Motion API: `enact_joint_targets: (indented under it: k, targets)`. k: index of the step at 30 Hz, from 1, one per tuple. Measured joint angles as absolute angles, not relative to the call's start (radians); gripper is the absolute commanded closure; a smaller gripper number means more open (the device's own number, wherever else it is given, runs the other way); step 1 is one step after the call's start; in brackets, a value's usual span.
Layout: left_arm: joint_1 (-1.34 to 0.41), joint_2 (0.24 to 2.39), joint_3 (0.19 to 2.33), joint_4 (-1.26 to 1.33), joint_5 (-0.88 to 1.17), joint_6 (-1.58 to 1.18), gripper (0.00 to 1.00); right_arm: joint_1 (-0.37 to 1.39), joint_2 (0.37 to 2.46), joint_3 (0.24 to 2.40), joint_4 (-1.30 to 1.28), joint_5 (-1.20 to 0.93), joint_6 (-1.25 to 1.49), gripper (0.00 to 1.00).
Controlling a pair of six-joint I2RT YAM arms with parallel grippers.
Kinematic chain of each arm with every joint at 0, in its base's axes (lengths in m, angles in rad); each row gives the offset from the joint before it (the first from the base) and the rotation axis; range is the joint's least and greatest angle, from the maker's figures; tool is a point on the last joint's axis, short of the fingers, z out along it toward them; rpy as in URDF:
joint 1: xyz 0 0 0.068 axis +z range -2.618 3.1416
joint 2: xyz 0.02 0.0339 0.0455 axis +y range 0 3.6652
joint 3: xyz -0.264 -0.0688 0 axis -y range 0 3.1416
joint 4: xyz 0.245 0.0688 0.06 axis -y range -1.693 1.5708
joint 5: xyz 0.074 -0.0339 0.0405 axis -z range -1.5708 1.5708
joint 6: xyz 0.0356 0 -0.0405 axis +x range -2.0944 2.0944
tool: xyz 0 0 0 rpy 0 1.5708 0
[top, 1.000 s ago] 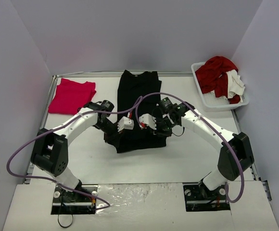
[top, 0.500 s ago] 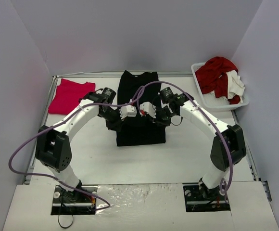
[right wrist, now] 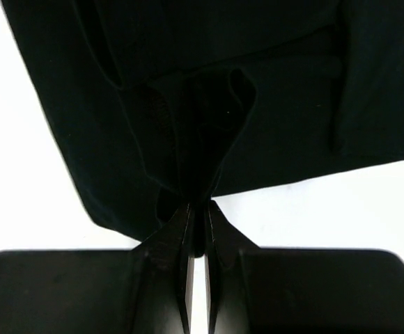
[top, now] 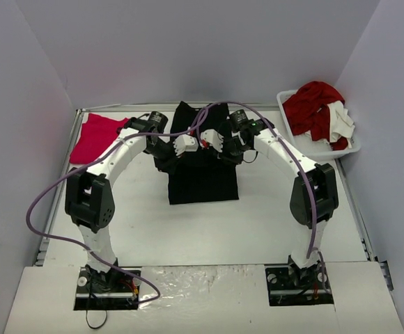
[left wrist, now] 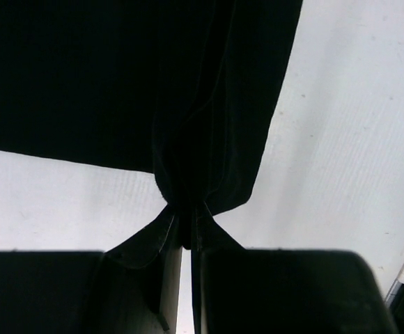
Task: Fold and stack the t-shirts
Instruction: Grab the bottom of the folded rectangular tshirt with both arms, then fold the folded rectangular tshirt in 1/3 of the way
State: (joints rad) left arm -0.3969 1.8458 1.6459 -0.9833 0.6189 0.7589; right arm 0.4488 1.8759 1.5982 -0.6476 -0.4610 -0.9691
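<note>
Folding the black t-shirt [top: 203, 182] end over end is, we judge, the step in hand. At far left the pink-red t-shirt [top: 101, 137] lies as a flat, soft rectangle. Our left gripper [left wrist: 186, 233] is clamped on a bunched pinch of matte black cloth mid-table, and our right gripper [right wrist: 196, 216] pinches it likewise. Next we should lay both corners down evenly, then release. At far right a white plastic basket [top: 324, 150] holds crumpled red and white cloth.

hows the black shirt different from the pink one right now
The black shirt lies in the middle, pinched by the left gripper and right gripper; the pink shirt sits untouched at the far left. The black shirt looks bigger than the pink shirt. Both are soft cloth.
</note>
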Motion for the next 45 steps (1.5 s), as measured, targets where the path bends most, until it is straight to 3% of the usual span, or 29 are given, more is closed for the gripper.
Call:
enact_joint_targets:
  k: [16, 28, 29, 30, 33, 35, 39, 45]
  targets:
    - [-0.342, 2.119, 1.945, -1.044, 0.614, 0.811, 0.98, 0.383, 2.117, 1.826, -0.640, -0.462, -0.994, 1.00]
    - [-0.338, 2.199, 2.037, -1.051, 0.627, 0.811, 0.96, 0.354, 2.221, 1.935, -0.643, -0.476, -1.001, 0.99]
    - [-0.338, 2.199, 2.039, -1.051, 0.627, 0.810, 0.68, 0.353, 2.230, 1.944, -0.643, -0.477, -1.001, 0.83]
    - [-0.337, 2.200, 2.041, -1.048, 0.626, 0.818, 0.48, 0.353, 2.238, 1.953, -0.643, -0.478, -0.997, 0.52]
    - [-0.334, 2.200, 2.041, -1.040, 0.627, 0.825, 0.22, 0.352, 2.258, 1.979, -0.629, -0.476, -0.989, 0.45]
    - [-0.330, 2.197, 2.028, -1.006, 0.626, 0.819, 0.11, 0.352, 2.262, 1.981, -0.607, -0.468, -0.970, 0.38]
    - [-0.326, 2.196, 2.015, -0.954, 0.613, 0.808, 0.02, 0.352, 2.262, 1.981, -0.569, -0.448, -0.940, 0.30]
    - [-0.326, 2.123, 1.940, -0.882, 0.587, 0.781, 0.06, 0.352, 2.233, 1.955, -0.524, -0.420, -0.904, 0.30]
